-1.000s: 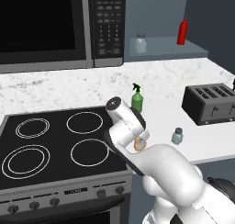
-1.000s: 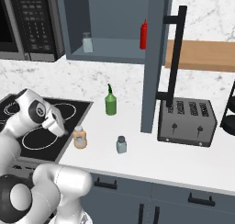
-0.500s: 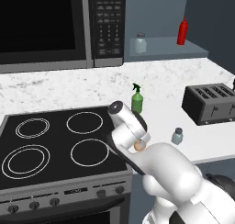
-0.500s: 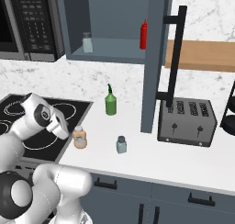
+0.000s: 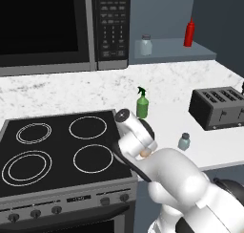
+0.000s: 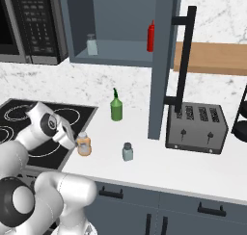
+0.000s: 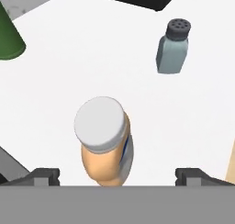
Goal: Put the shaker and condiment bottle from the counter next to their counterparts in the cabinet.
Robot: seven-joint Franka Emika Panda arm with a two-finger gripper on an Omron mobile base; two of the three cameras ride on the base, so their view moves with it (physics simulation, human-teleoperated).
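The condiment bottle (image 7: 103, 145), orange-amber with a cream cap, stands upright on the counter (image 6: 159, 162) just right of the stove. My gripper (image 7: 118, 177) is open above it, its fingertips (image 7: 43, 176) wide apart on either side and not touching. From the right base view the gripper (image 6: 71, 138) sits just left of the condiment bottle (image 6: 83, 144). The shaker (image 6: 127, 152) (image 7: 172, 51) stands free a little further right. On the cabinet shelf (image 6: 120, 53) are the counterpart shaker (image 6: 91, 45) and the red squeeze bottle (image 6: 151, 36).
A green spray bottle (image 6: 116, 106) stands behind the two items. A black toaster (image 6: 195, 128) is to the right. The open cabinet door (image 6: 161, 60) with its dark handle hangs over the counter. The stove (image 5: 57, 146) and microwave (image 5: 47, 26) lie to the left.
My hand has crept a little to the right and down toward the condiment bottle. Bottle and shaker have not moved.
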